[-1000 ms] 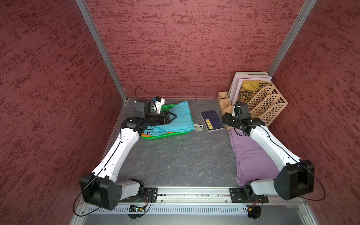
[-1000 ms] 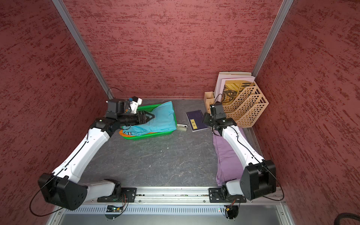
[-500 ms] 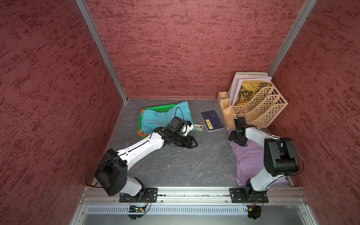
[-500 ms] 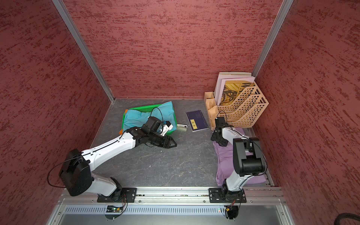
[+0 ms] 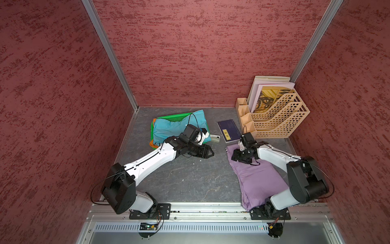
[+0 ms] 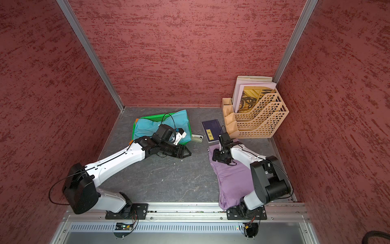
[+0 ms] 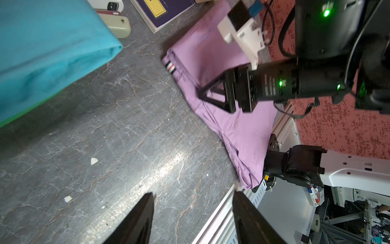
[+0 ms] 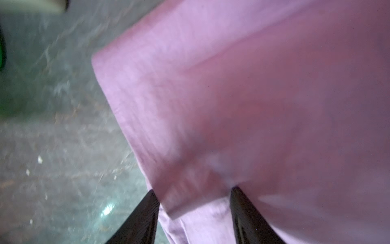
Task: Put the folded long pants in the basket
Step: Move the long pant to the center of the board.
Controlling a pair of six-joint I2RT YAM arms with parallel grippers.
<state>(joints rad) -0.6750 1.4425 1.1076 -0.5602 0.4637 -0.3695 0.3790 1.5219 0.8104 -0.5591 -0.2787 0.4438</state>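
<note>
The green basket [image 5: 168, 116] [image 6: 152, 118] stands at the back left. Teal folded pants [image 5: 175, 128] [image 7: 42, 52] lie on top in it, with an orange edge [image 5: 152, 144] showing beneath. Lilac folded long pants [image 5: 259, 181] [image 6: 234, 181] [image 7: 221, 63] [image 8: 232, 95] lie flat on the right of the table. My right gripper [image 5: 234, 157] [image 6: 215, 157] [image 7: 203, 94] [image 8: 193, 191] is low over their far left corner, jaws apart with a fold of the lilac cloth between them. My left gripper [image 5: 212, 152] [image 6: 188, 153] [image 7: 193, 193] hangs open and empty over bare table between basket and lilac pants.
A beige lattice file rack [image 5: 278, 120] with papers fills the back right corner. A navy book [image 5: 229, 131] and a small beige stapler-like thing [image 5: 215, 137] lie between it and the basket. Red walls close three sides; a metal rail [image 5: 190, 206] runs along the front.
My left arm has swung away from the basket out to mid-table. My right gripper has come down from beside the rack onto the corner of the lilac pants.
</note>
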